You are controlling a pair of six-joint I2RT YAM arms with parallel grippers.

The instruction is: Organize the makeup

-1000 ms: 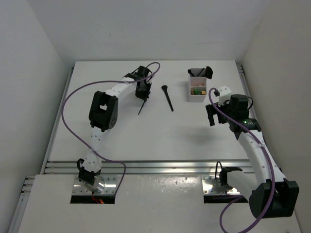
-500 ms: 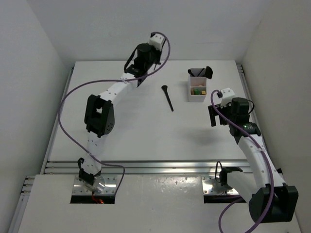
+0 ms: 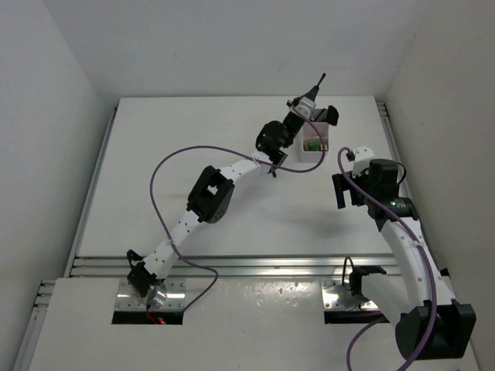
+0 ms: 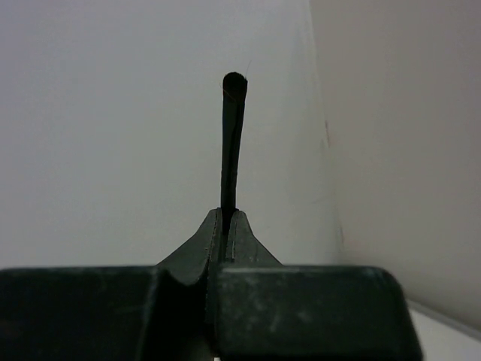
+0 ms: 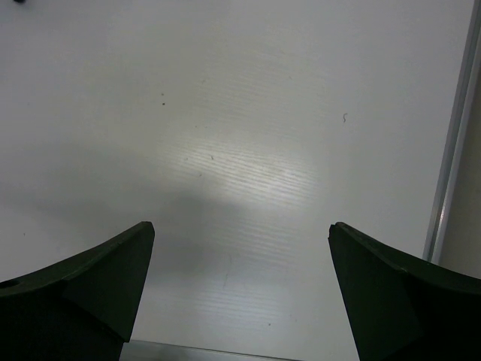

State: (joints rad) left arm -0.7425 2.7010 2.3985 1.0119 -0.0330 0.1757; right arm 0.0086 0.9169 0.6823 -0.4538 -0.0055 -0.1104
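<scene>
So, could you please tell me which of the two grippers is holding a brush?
The left gripper, shut on a thin black brush; the right gripper stands wide open and empty over the table.

White table, compartment box at far right, thin black brush nearby, mostly hidden

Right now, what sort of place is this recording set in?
Probably a robotics lab test cell, not a home: a bare white table enclosed by plain white wall panels, two robot arms bolted at its near edge, and a small organizer box.
</scene>
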